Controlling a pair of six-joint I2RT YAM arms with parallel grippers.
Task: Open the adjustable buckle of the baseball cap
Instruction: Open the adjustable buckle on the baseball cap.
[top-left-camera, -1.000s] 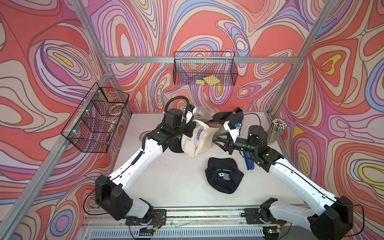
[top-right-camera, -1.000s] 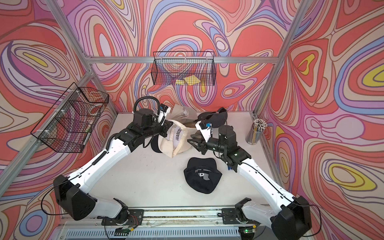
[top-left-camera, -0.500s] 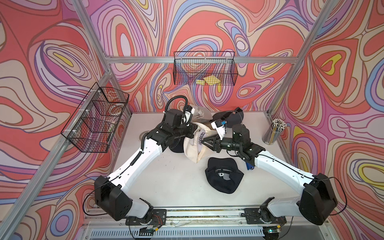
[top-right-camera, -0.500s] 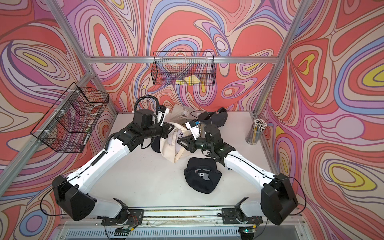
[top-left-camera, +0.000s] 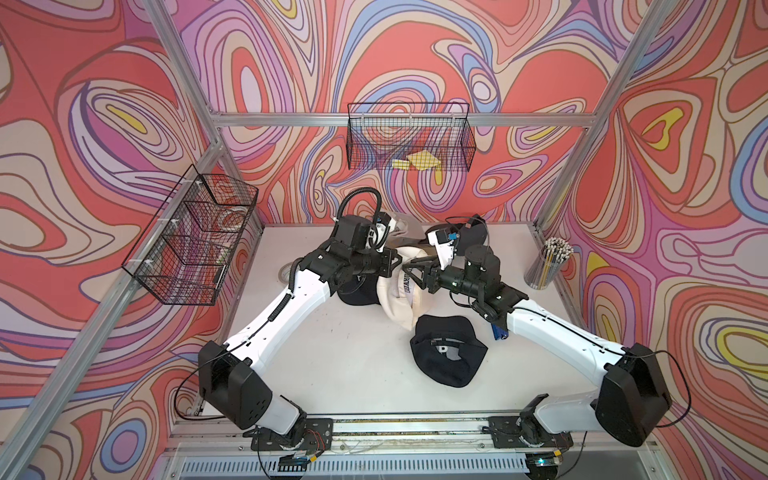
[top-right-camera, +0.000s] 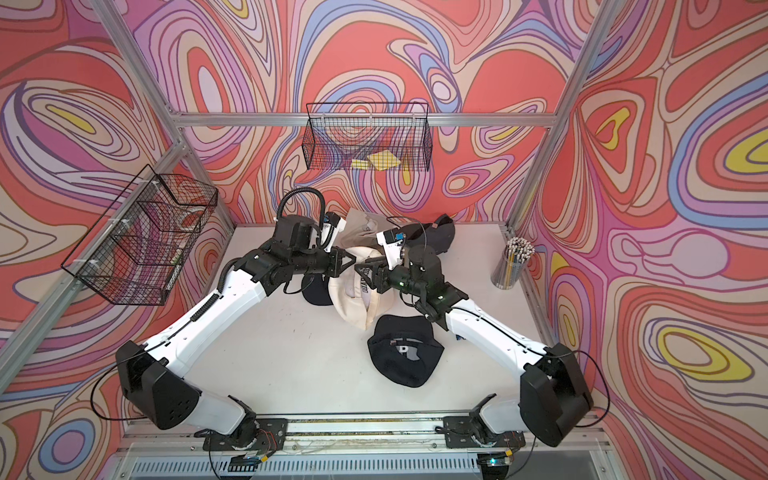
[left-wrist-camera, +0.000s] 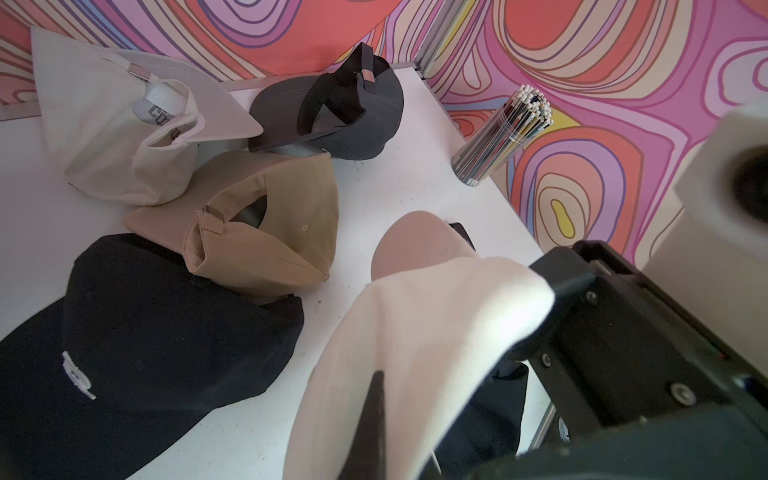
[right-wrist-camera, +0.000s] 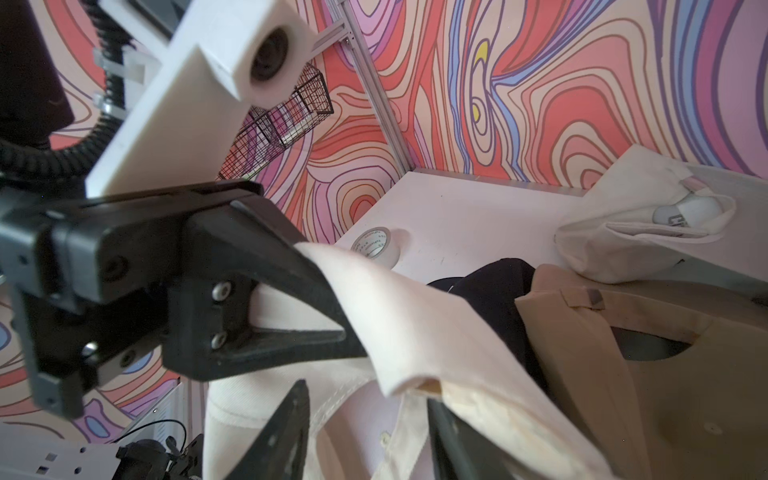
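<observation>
The cream baseball cap (top-left-camera: 399, 299) (top-right-camera: 353, 303) hangs above the middle back of the table, pinched at its edge by my left gripper (top-left-camera: 398, 266) (top-right-camera: 352, 262), which is shut on the fabric (left-wrist-camera: 415, 332). In the right wrist view the left fingers (right-wrist-camera: 291, 286) clamp the cap's rim. My right gripper (top-left-camera: 409, 277) (right-wrist-camera: 370, 419) faces it from the right. Its jaws stand apart around the cap's back strap (right-wrist-camera: 399, 432), which bears a small stud. The buckle itself is not clear in any view.
A black cap (top-left-camera: 446, 353) lies in front on the white table (top-left-camera: 332, 365). Behind are a tan cap (left-wrist-camera: 266, 232), a dark grey cap (left-wrist-camera: 353, 112), an off-white cap (left-wrist-camera: 124, 124) and another black cap (left-wrist-camera: 124, 332). Pencil cup (top-left-camera: 546, 266) at right, tape roll (right-wrist-camera: 374, 245), wire baskets (top-left-camera: 195, 245) (top-left-camera: 409, 137).
The right arm has swung left up to the cream cap and its jaws have widened. The cap has sagged and folded under the left gripper, which stays shut.
</observation>
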